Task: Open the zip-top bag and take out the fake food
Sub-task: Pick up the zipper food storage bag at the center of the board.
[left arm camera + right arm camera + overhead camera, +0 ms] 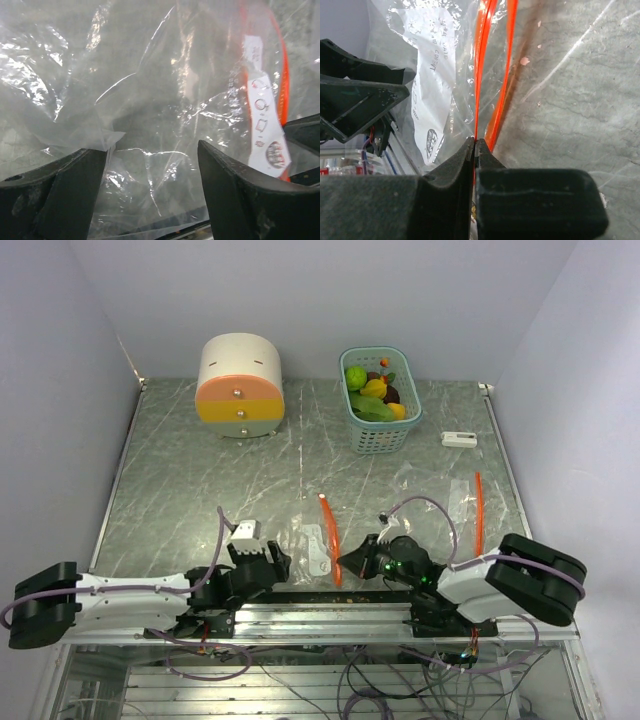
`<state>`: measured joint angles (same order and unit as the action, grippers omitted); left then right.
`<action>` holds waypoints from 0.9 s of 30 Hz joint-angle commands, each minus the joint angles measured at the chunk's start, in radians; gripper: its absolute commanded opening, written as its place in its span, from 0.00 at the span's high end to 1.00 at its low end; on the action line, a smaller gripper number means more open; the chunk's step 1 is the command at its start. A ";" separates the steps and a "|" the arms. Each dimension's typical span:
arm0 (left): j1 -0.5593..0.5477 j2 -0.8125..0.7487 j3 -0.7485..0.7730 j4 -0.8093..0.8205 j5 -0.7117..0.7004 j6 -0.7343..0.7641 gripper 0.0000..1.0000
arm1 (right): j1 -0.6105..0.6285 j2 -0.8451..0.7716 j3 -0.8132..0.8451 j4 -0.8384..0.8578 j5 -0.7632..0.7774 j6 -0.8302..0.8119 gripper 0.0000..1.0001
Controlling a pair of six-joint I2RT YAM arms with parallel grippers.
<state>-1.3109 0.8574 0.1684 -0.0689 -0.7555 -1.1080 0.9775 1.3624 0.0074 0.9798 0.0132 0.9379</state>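
1. Top external view: A clear zip-top bag (305, 532) is seen lying flat near the front edge of the grey marbled table (200, 480), its orange zip strip (330, 538) running front to back. The left gripper (278, 562) is placed at the bag's left side, and the right gripper (350, 562) at the near end of the strip. The fake food (372, 390), made up of lime-green, yellow, orange and dark red pieces and a green leafy one, is piled in a teal basket (380, 438) at the far side, well apart from the bag. A round cream-and-orange drawer box (240, 385) is set to the basket's left and a small white device (460, 439) to its right. A second clear bag (455, 502) is spread out beyond the right arm.

2. Left wrist view: The left gripper (152, 152) is shown with its fingers spread apart. Crinkled film of the zip-top bag (150, 90) lies between and beyond them, unclamped. The orange zip strip (282, 65) and a white printed label (265, 125) are seen at right.

3. Right wrist view: The right gripper (475, 145) is pictured with its jaws pressed together on the zip-top bag (455, 30) at the orange zip strip (482, 60). The white printed label (432, 85) is visible through the film, and the table (570, 110) at right.
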 commanded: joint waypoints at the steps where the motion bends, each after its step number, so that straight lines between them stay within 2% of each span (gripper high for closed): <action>1: -0.002 -0.084 -0.011 -0.055 -0.016 0.006 0.13 | 0.006 -0.074 0.007 -0.115 0.030 -0.051 0.96; 2: -0.003 -0.092 -0.010 -0.059 -0.023 0.005 0.12 | 0.006 -0.088 0.015 -0.134 0.031 -0.055 0.92; 6: -0.002 -0.091 0.019 -0.125 -0.063 -0.009 0.09 | 0.007 -0.175 0.037 -0.213 0.039 -0.062 0.52; 9: -0.002 -0.072 0.040 -0.137 -0.077 -0.012 0.08 | 0.007 -0.243 0.069 -0.278 0.046 -0.087 0.28; 11: -0.003 -0.062 0.046 -0.129 -0.079 -0.009 0.08 | 0.007 -0.254 0.100 -0.316 0.050 -0.101 0.17; 13: -0.002 -0.053 0.046 -0.114 -0.077 -0.003 0.08 | 0.008 -0.227 0.125 -0.306 0.039 -0.106 0.11; 18: -0.002 -0.041 0.051 -0.107 -0.072 -0.004 0.08 | 0.015 -0.090 0.171 -0.233 0.003 -0.104 0.07; 21: -0.002 -0.044 0.054 -0.115 -0.070 0.000 0.08 | 0.030 0.003 0.202 -0.196 -0.016 -0.097 0.10; 22: -0.002 -0.046 0.054 -0.118 -0.069 -0.002 0.08 | 0.038 0.032 0.217 -0.192 -0.021 -0.096 0.13; 27: -0.002 -0.069 0.053 -0.137 -0.066 -0.006 0.08 | 0.067 0.076 0.238 -0.124 -0.052 -0.086 0.52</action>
<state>-1.3109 0.8093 0.1894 -0.1734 -0.8036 -1.1114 1.0237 1.4315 0.2276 0.7784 -0.0135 0.8528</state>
